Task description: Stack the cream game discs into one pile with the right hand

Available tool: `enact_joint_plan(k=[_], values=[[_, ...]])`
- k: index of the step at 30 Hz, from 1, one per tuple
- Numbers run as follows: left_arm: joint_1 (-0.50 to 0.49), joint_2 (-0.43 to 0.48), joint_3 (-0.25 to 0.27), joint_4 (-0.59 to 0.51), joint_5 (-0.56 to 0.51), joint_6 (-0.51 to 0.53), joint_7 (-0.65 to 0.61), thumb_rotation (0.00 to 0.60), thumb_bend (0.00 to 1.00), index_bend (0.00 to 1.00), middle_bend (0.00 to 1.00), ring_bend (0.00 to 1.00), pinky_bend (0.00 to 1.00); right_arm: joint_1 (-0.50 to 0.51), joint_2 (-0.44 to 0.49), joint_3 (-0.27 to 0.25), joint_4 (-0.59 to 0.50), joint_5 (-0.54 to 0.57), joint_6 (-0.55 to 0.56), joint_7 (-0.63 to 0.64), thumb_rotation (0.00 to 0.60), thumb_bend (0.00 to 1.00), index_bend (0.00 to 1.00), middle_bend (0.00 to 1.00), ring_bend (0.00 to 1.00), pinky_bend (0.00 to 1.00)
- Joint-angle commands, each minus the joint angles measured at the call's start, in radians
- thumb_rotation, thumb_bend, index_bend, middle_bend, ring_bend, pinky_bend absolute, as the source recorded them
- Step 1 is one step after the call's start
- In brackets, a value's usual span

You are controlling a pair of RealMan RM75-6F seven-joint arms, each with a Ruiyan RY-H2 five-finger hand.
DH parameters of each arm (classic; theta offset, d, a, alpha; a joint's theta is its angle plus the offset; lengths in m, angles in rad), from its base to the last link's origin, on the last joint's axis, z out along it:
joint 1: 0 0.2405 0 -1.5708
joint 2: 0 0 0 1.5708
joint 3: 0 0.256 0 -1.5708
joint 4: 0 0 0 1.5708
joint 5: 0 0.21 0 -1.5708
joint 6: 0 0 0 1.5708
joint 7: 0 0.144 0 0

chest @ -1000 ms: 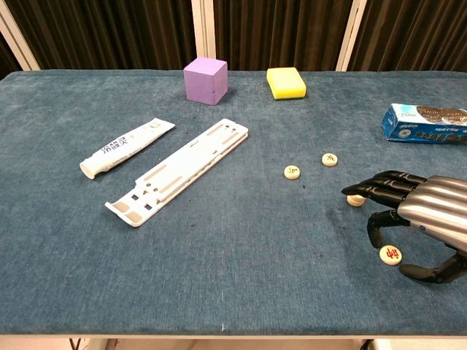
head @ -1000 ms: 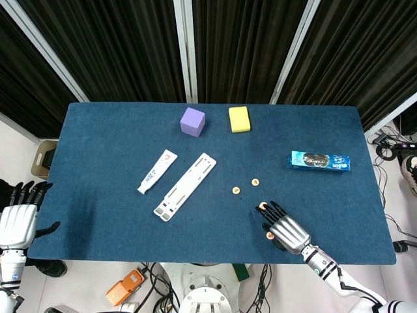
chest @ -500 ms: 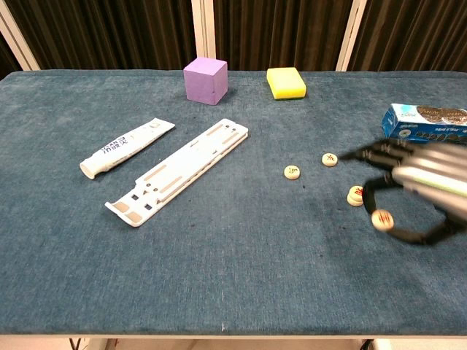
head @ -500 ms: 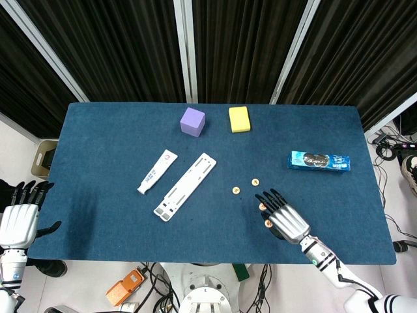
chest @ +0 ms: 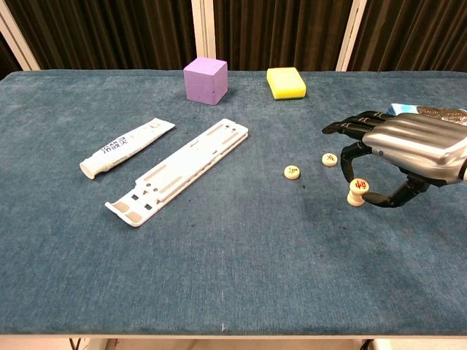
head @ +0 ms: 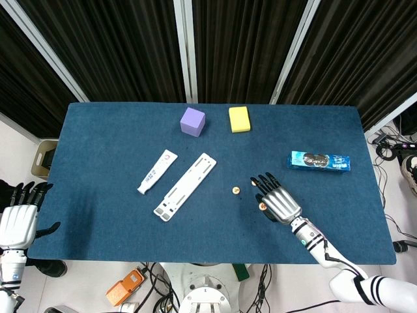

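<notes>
Head view: I am looking down on a blue table (head: pixel 98 163). My right hand (head: pixel 276 199) is hovering toward the near right part of the surface, fingers spread and pointing toward the far edge. One cream disc (head: pixel 236 190) is lying alone just left of the hand. A second disc (head: pixel 262 207) is peeking out under the thumb side. The rest of the discs are hidden by the hand here, so I cannot judge the pile from above. My left hand (head: pixel 18 220) is hanging off the near left corner, fingers apart, holding nothing.

Chest view: my right hand (chest: pixel 398 157) is holding a cream disc with a red mark (chest: pixel 359 187) pinched at the thumb, the other fingers spread above. That disc is sitting directly over another cream disc (chest: pixel 354 200) on the cloth; I cannot tell whether they are touching. I judge the first stacking step is nearly made. Two loose discs are remaining: one (chest: pixel 330 159) under the fingertips, one (chest: pixel 292 171) further left, near the middle of the surface. All are small, round, flat and cream-coloured, each with a dark or red mark on top.
</notes>
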Motion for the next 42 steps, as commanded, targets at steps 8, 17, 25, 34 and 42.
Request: enact_joint_plan(k=[8, 17, 25, 34, 42], values=[[-0.003, -0.001, -0.002, 0.004, 0.001, -0.003, -0.002, 0.6, 0.08, 0.15, 0.13, 0.07, 0.0, -0.002, 0.002, -0.004, 0.012, 0.027, 0.001, -0.006, 0.6, 0.52, 0.52, 0.1, 0.01, 0.08], [-0.002, -0.002, -0.002, 0.005, -0.001, -0.005, -0.003, 0.6, 0.08, 0.15, 0.13, 0.07, 0.0, 0.007, -0.006, -0.008, 0.016, 0.034, -0.004, -0.006, 0.6, 0.52, 0.5, 0.09, 0.01, 0.08], [-0.003, -0.003, -0.003, 0.005, -0.002, -0.006, -0.002, 0.6, 0.07, 0.15, 0.13, 0.07, 0.0, 0.008, -0.004, -0.016, 0.015, 0.037, -0.003, -0.012, 0.6, 0.52, 0.48, 0.09, 0.01, 0.08], [-0.005, -0.004, -0.003, 0.005, -0.003, -0.009, 0.0, 0.6, 0.08, 0.15, 0.13, 0.07, 0.0, 0.009, 0.002, -0.021, 0.006, 0.029, 0.009, -0.008, 0.6, 0.52, 0.44, 0.09, 0.01, 0.08], [-0.01, -0.002, -0.007, 0.0, 0.0, -0.01, 0.003, 0.6, 0.08, 0.15, 0.13, 0.07, 0.0, 0.051, 0.03, 0.056, -0.069, 0.065, 0.005, 0.038, 0.6, 0.51, 0.43, 0.09, 0.01, 0.08]])
